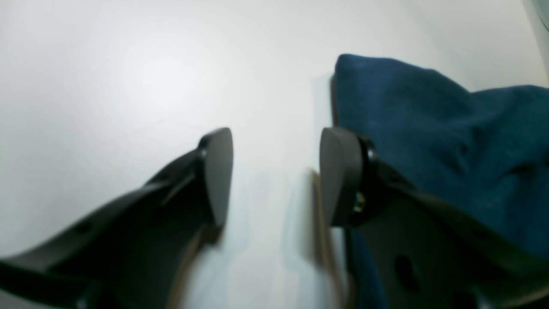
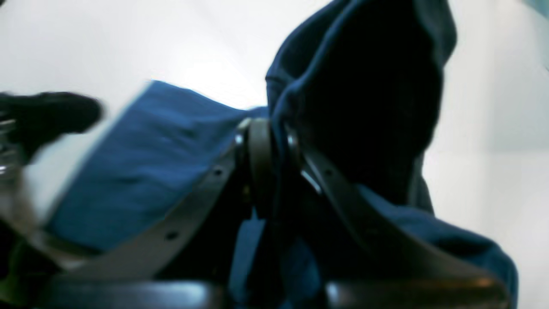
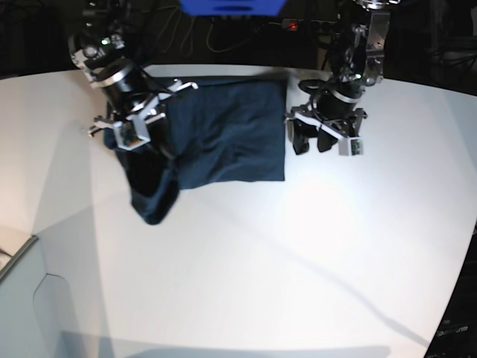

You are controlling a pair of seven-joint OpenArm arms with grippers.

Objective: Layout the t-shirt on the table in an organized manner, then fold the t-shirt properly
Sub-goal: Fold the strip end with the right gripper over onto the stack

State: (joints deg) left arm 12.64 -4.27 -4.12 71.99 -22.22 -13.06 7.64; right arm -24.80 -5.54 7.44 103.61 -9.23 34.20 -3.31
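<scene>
The dark navy t-shirt (image 3: pixel 223 130) lies at the far middle of the white table (image 3: pixel 298 253). Its left part is bunched and hangs down in a fold (image 3: pixel 153 198). My right gripper (image 3: pixel 149 134) is shut on the shirt's left part. In the right wrist view the fingers (image 2: pixel 259 150) pinch navy cloth (image 2: pixel 141 163), which rises in a dark bunch above them. My left gripper (image 3: pixel 311 143) is open and empty, just right of the shirt's right edge. In the left wrist view its pads (image 1: pixel 216 176) stand apart over bare table (image 1: pixel 128 86), with the shirt's edge (image 1: pixel 429 141) beside the right pad.
A blue object (image 3: pixel 231 6) and dark cables lie beyond the table's curved far edge. A white surface edge (image 3: pixel 19 250) shows at the lower left. A blurred dark shape (image 2: pixel 47 113) sits at the left of the right wrist view.
</scene>
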